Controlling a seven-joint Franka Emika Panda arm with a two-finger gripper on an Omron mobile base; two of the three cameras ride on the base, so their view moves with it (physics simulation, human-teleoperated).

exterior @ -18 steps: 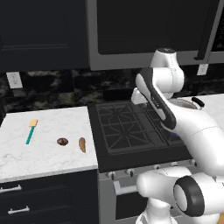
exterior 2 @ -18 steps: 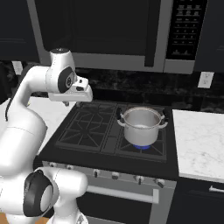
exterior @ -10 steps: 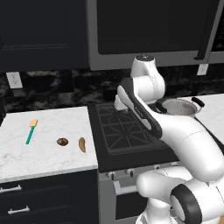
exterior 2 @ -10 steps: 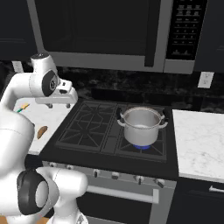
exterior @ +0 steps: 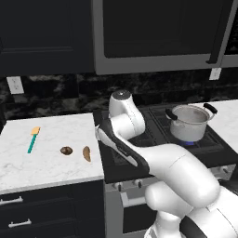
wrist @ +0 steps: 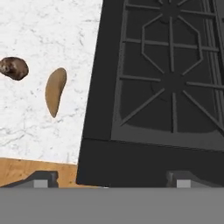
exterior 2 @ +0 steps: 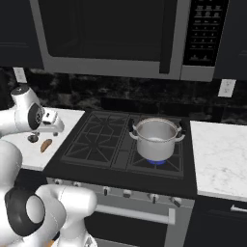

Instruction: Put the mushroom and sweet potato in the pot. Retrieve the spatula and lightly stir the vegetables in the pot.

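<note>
My mushroom (exterior: pixel 66 150) and sweet potato (exterior: pixel 86 153) lie side by side, apart, near the front right edge of the white marble counter (exterior: pixel 28 167); the teal spatula (exterior: pixel 33 139) rests further left. The steel pot (exterior: pixel 188 122) sits on the stove's (exterior 2: pixel 116 149) front right burner. My gripper (wrist: pixel 109 177) hangs spread wide and empty over the stove's front left corner.

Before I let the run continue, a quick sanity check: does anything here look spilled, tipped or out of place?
Nothing stands out. The pot sits upright on the stove; the mushroom, sweet potato and spatula lie apart on the marble counter.
</note>
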